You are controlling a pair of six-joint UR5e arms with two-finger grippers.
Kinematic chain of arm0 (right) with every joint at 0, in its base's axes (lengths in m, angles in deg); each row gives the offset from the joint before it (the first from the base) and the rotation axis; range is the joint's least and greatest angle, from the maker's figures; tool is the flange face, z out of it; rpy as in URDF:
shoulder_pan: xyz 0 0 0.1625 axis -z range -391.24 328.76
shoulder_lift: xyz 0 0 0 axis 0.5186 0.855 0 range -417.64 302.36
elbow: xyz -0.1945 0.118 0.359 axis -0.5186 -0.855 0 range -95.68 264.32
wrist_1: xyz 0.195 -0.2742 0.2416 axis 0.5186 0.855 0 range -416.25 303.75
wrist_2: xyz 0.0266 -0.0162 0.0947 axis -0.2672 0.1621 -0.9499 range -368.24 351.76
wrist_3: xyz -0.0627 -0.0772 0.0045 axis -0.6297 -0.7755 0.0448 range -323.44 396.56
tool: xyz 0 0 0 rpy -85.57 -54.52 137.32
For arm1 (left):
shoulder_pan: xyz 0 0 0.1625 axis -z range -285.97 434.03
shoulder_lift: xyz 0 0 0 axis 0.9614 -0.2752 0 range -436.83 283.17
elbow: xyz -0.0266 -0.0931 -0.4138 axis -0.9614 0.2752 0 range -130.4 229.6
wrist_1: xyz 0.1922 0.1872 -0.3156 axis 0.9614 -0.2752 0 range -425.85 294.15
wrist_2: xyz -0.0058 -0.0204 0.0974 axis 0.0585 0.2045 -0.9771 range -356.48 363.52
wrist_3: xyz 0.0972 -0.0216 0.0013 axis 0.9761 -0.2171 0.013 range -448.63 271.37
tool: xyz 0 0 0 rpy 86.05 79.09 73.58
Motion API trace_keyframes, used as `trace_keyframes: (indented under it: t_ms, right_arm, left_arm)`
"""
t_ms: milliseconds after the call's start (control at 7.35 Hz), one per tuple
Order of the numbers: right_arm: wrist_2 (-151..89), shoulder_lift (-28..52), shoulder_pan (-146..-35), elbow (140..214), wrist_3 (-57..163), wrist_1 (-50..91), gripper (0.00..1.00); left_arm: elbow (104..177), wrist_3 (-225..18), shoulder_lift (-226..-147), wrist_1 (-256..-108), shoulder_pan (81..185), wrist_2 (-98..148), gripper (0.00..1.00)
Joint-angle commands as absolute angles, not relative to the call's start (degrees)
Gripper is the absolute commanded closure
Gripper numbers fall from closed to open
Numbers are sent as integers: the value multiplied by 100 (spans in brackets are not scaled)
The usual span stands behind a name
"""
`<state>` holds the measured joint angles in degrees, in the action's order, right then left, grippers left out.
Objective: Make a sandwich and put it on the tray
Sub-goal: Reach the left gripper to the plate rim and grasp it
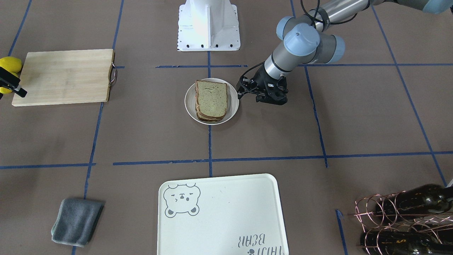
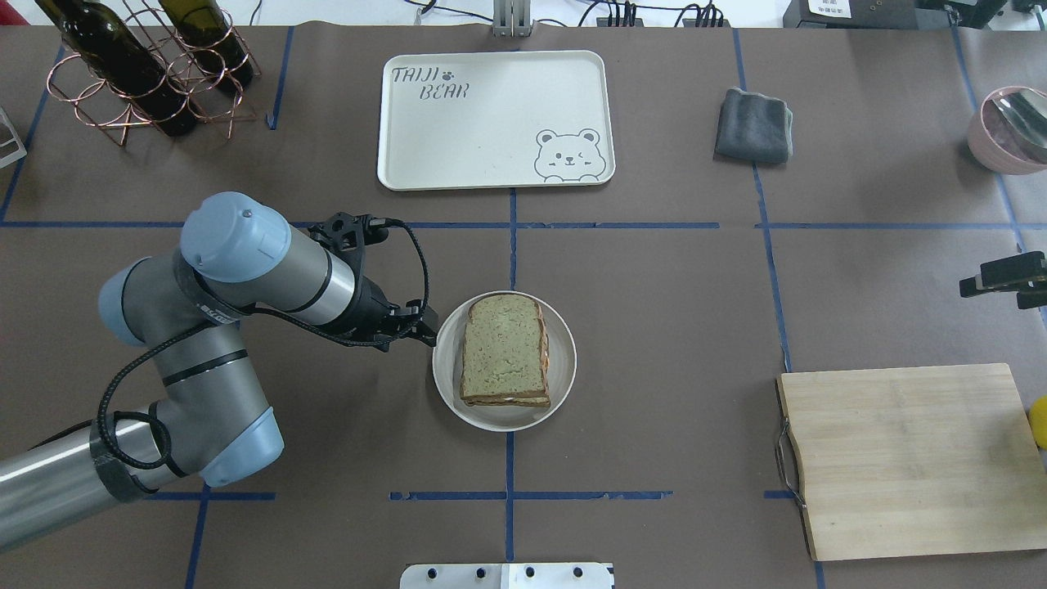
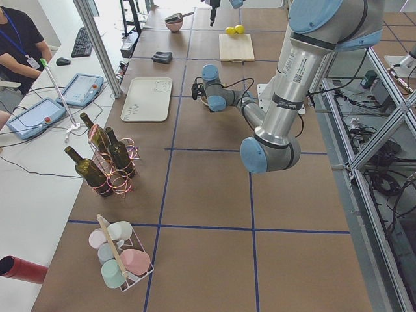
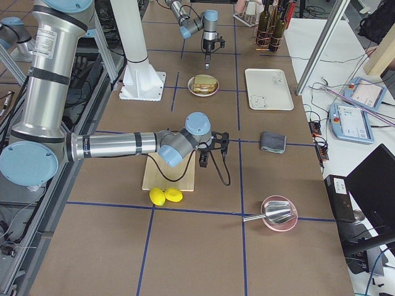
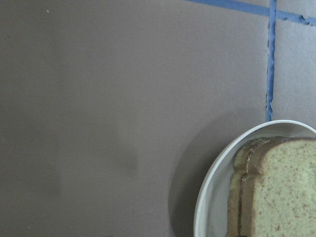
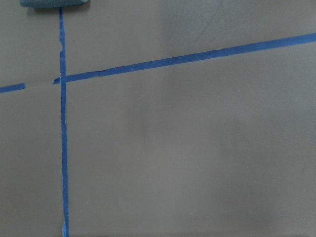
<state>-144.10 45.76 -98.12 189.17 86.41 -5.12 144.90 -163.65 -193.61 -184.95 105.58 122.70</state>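
The sandwich (image 2: 503, 352) lies on a small round plate (image 2: 564, 372) at the middle of the table: two bread slices stacked flat, with a sliver of orange and white showing between them along one edge. The tray (image 2: 491, 131) sits well apart from it, at the far side of the table from the robot, with nothing on it. The left gripper (image 2: 417, 327) hangs just beside the plate's rim on the robot's left, pointing down at the table; its fingers are spread. The right gripper (image 2: 999, 276) hovers over the table near the far edge of the cutting board (image 2: 908, 458), and its fingers are spread wide. A folded grey cloth (image 2: 752, 124) lies to the right of the tray.
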Motion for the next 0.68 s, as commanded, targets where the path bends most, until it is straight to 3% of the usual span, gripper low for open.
trace_keyframes:
  t_ms: [0,544]
  right_arm:
    - [-14534,4580,-9952,18926,8455,-386,0]
    - [-14650,4580,-10014,18909,8455,-395,0]
  left_arm:
    - [14373,-16369,-19434,-18486,10382,12129,32]
    - [13996,-16369,-19750,-18503,10347,12129,43]
